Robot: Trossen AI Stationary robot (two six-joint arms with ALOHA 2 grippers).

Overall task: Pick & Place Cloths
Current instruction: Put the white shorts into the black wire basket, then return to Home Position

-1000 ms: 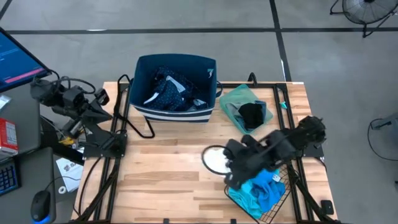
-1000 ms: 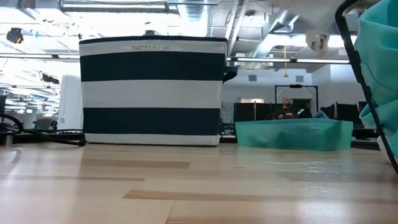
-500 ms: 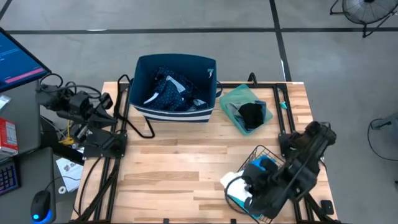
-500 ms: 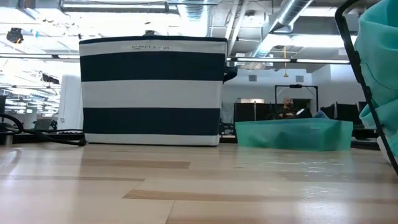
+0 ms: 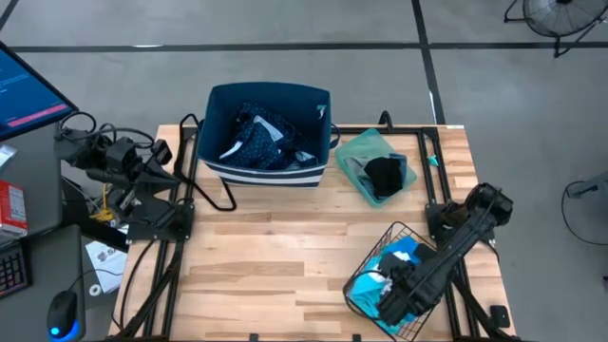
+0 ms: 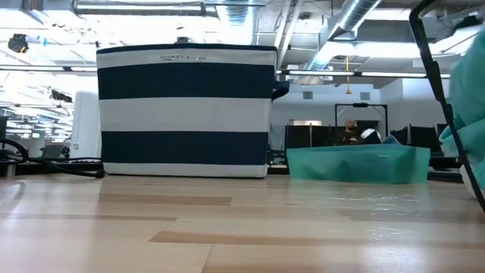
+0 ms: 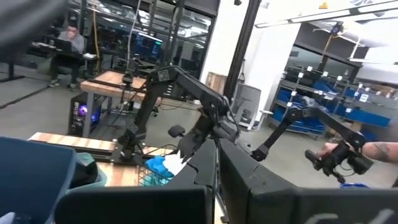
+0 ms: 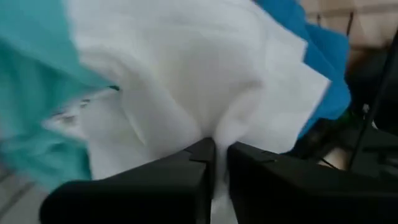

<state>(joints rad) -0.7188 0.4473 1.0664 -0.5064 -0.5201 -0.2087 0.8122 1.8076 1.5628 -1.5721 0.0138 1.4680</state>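
My right gripper [image 5: 380, 290] reaches down into the black wire mesh basket [image 5: 397, 235] at the table's near right corner and is shut on a white cloth [image 5: 365, 282]. Bright turquoise and blue cloths [image 5: 399, 255] lie in the basket around it; the low view shows turquoise fabric [image 6: 471, 98] behind the basket's wire. In the right wrist view the white cloth [image 8: 186, 74] fills the picture above the fingers. A navy dotted cloth [image 5: 258, 141] lies in the striped bin. Black and grey cloths [image 5: 382, 175] rest in a shallow green tub. My left gripper [image 5: 157, 152] waits shut beyond the table's left edge. My right gripper pinches a bunched fold of the white cloth [image 8: 214, 127] between its two fingers, coming slanting from above. The cloth puckers into creases at the fingertips [image 8: 200, 152] and spreads out beyond them, slack, over the turquoise cloths in the basket.
The boxy navy bin with white stripes [image 5: 269, 100] stands at the table's far side, left of the green tub [image 5: 356, 147]; in the low view the bin [image 6: 186, 110] blocks the middle. Bare wood [image 5: 256, 256] spreads between bin and basket. Cables run by the left frame.
My right gripper has swung from above the table just left of the basket toward the near right corner and down into the basket, carrying the white cloth along. The cloth now lies among the turquoise cloths inside the basket.
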